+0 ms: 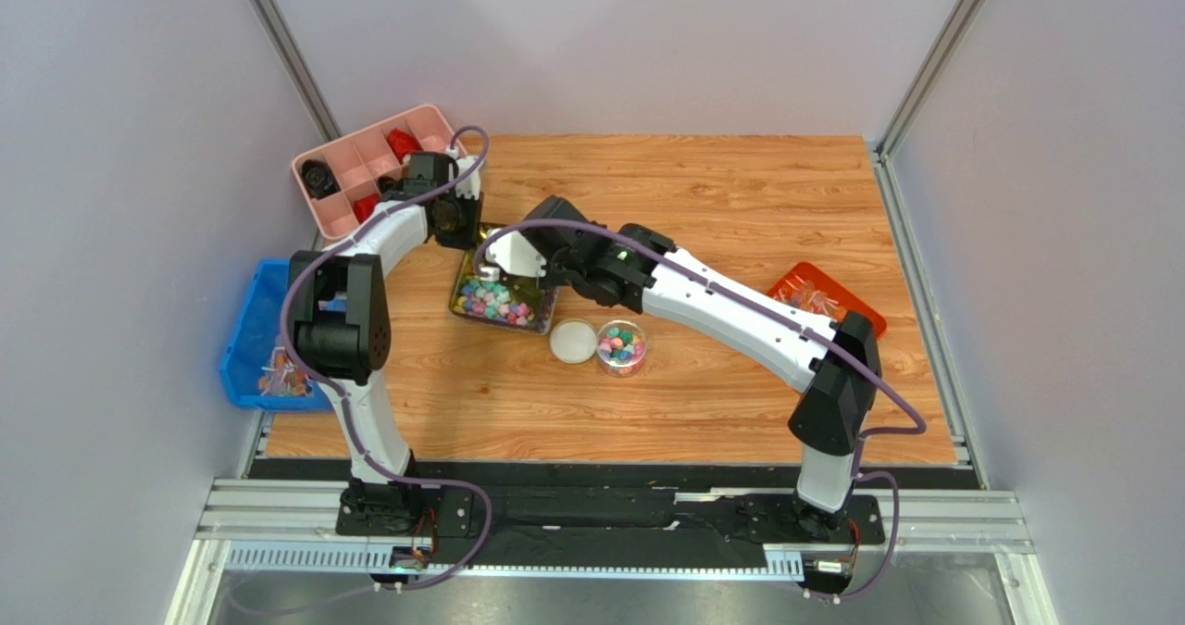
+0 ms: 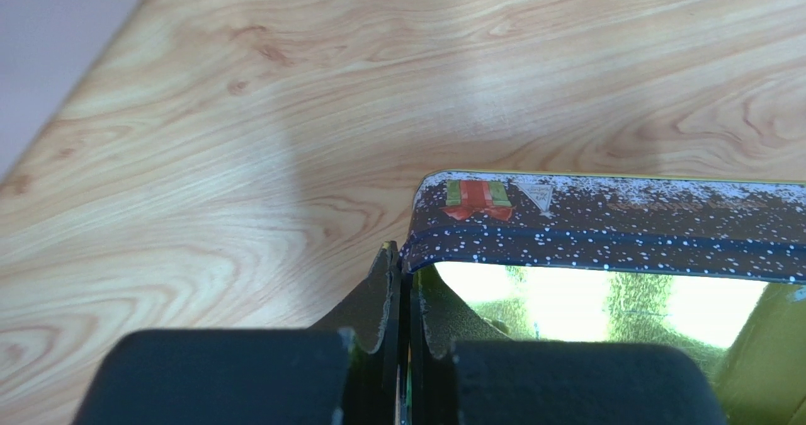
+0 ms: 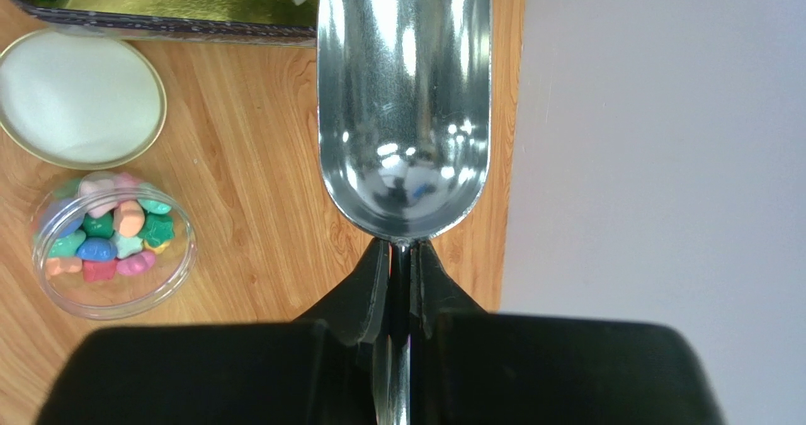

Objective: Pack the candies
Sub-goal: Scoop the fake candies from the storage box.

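The candies lie in a dark speckled tin with a gold inside, left of the table's middle. More candies fill a small clear jar; its white lid lies beside it. My left gripper is shut on the tin's rim near a corner; the left wrist view shows its jaws pinching the tin wall. My right gripper is shut on the handle of a metal scoop. The scoop is empty and hangs high above the table.
A pink compartment box with dark red and black pieces stands at the back left. A blue bin sits off the table's left edge. An orange tray is at the right, beside the right arm.
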You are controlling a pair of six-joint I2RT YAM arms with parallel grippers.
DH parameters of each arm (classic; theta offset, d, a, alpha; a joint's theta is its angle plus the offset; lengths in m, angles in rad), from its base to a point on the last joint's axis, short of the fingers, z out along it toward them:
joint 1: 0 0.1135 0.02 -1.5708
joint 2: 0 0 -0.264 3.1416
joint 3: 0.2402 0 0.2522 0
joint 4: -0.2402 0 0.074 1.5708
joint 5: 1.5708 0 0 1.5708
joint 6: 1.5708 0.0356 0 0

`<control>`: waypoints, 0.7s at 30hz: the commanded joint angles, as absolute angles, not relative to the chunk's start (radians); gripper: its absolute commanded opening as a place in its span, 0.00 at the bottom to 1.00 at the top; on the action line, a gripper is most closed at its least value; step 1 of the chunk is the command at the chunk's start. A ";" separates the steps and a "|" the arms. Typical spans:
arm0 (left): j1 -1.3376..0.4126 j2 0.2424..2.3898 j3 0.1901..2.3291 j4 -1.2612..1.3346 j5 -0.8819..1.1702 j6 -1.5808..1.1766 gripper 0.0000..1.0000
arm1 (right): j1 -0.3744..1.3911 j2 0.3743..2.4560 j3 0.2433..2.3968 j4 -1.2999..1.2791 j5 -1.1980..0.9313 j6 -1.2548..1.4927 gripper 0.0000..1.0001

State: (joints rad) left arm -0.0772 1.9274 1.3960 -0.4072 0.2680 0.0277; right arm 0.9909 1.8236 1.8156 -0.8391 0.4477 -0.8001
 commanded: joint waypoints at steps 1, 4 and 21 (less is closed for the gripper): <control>-0.121 1.847 1.382 -0.342 0.153 0.049 0.00 | 1.038 1.877 1.859 -0.888 0.526 -0.914 0.00; -0.129 1.844 1.373 -0.333 0.143 0.055 0.00 | 1.057 1.923 1.882 -0.899 0.569 -0.963 0.00; -0.146 1.839 1.350 -0.305 0.072 0.057 0.00 | 1.088 2.262 2.167 -1.075 0.761 -1.207 0.00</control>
